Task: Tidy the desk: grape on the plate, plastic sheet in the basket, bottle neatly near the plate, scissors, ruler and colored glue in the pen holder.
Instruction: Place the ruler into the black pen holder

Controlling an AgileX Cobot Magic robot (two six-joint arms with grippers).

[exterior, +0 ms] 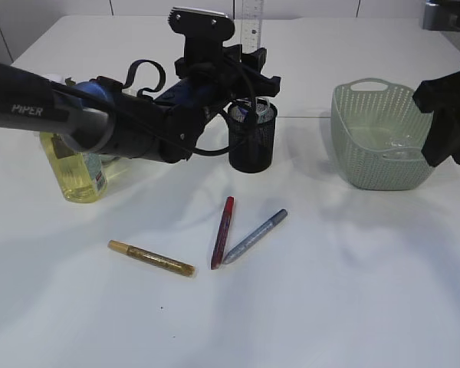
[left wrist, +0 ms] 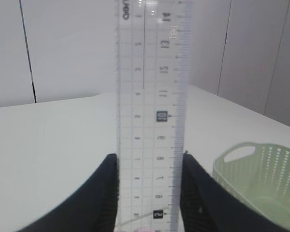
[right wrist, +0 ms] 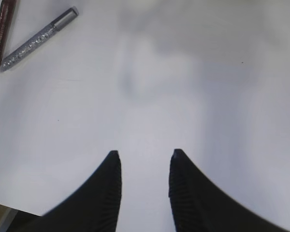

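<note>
over the pen holder (exterior: 252, 138) the left gripper (left wrist: 150, 193) clamps the ruler (left wrist: 152, 111) upright, not yet released; right gripper (right wrist: 144, 183) half-open, empty; three colored glue pens (exterior: 222, 231) left on table.

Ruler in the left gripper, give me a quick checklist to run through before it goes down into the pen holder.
1. Grip on the ruler: ok, clamped between both fingers of the left gripper.
2. Ruler orientation: ok, it stands upright in the exterior view.
3. Alignment over the pen holder: cannot tell, the arm hides the ruler's lower end.
4. Room inside the holder: cannot tell, its contents are mostly hidden by the gripper.
5. Right gripper out of the way: ok, open and empty above bare table, off by the basket.
6. Glue pens clear of the path: ok, all three lie on the table in front of the holder.
</note>
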